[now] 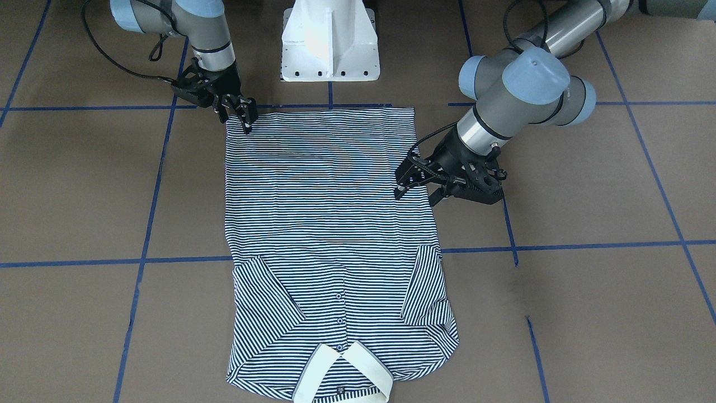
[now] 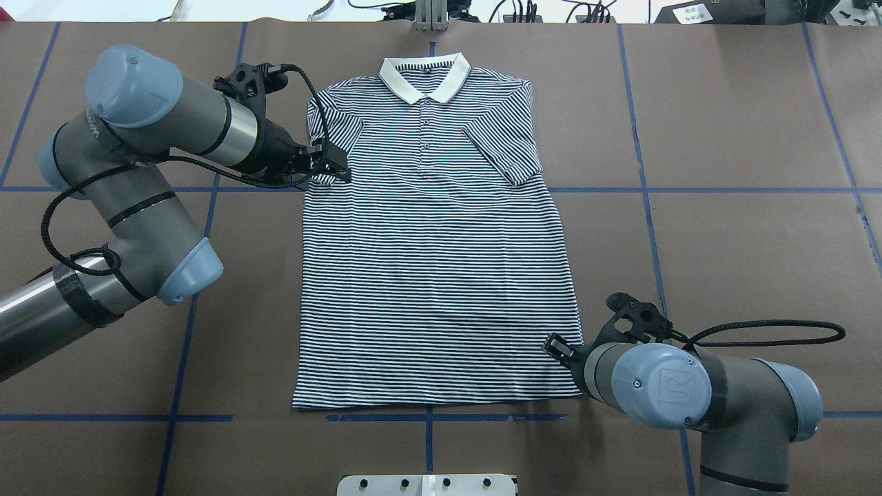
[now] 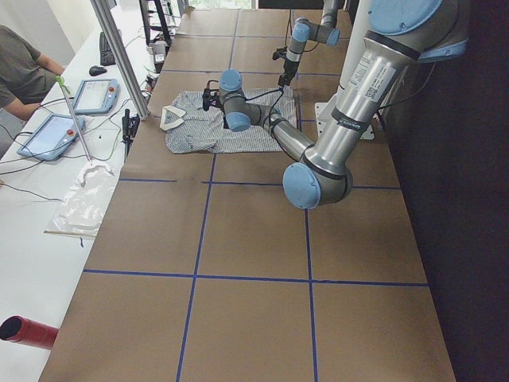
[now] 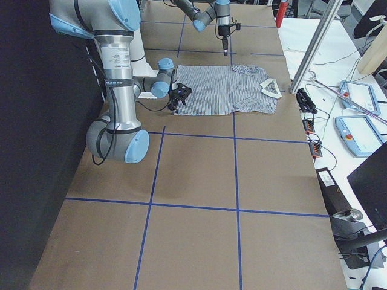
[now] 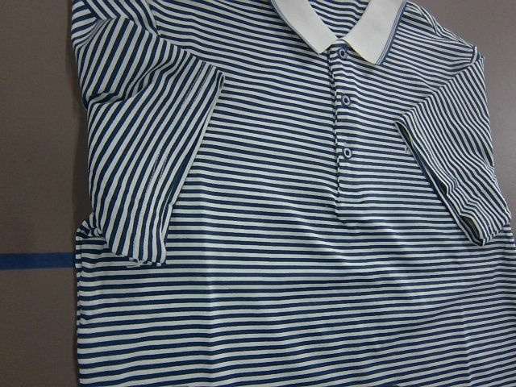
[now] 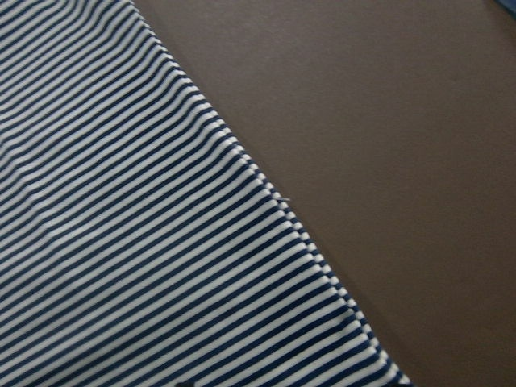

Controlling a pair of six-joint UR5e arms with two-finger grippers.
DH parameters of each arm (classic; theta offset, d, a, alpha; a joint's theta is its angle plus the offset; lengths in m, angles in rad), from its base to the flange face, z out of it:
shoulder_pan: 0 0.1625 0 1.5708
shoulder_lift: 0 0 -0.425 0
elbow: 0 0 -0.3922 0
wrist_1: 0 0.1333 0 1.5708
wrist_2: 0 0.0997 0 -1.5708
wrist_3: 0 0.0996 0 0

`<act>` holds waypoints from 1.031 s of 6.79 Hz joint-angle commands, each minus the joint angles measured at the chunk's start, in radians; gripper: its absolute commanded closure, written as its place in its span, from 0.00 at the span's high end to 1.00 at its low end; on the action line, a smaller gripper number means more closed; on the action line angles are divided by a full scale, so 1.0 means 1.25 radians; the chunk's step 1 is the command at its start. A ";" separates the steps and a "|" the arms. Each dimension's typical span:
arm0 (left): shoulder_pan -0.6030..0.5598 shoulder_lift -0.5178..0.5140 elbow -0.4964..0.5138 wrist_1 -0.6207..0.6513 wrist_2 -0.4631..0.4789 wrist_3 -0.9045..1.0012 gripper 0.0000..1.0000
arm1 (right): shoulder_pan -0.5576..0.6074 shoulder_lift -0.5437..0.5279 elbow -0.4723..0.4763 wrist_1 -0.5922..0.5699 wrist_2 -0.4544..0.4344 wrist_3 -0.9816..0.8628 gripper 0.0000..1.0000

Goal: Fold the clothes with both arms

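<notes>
The polo shirt (image 2: 434, 262) lies flat, front up, hem nearest the white pedestal base (image 1: 330, 45), sleeves turned in but body unfolded, with the right gripper (image 1: 240, 120) at the hem corner, its opening unclear, and farther from the base the left gripper (image 1: 415, 196) spread wide and empty above the side edge.

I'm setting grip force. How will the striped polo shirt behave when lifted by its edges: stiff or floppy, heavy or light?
Probably floppy: the polo shirt lies flat with soft ripples, its sleeve folded inward, so it should sag. Likely light: the knit looks thin. The collar seems stiffer.
</notes>
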 commanded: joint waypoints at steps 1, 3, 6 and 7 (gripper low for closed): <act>0.001 -0.001 0.000 -0.006 0.001 -0.001 0.86 | -0.015 -0.018 0.008 -0.010 0.005 0.004 0.72; 0.001 -0.001 0.000 -0.010 0.001 -0.003 0.88 | -0.030 -0.042 0.013 -0.009 0.007 0.009 0.54; 0.000 0.006 -0.006 -0.008 0.001 -0.008 0.95 | -0.031 -0.038 0.015 -0.007 0.013 0.015 0.00; -0.001 0.007 -0.011 -0.008 0.001 -0.016 0.96 | -0.031 -0.031 0.020 -0.006 0.013 0.014 0.00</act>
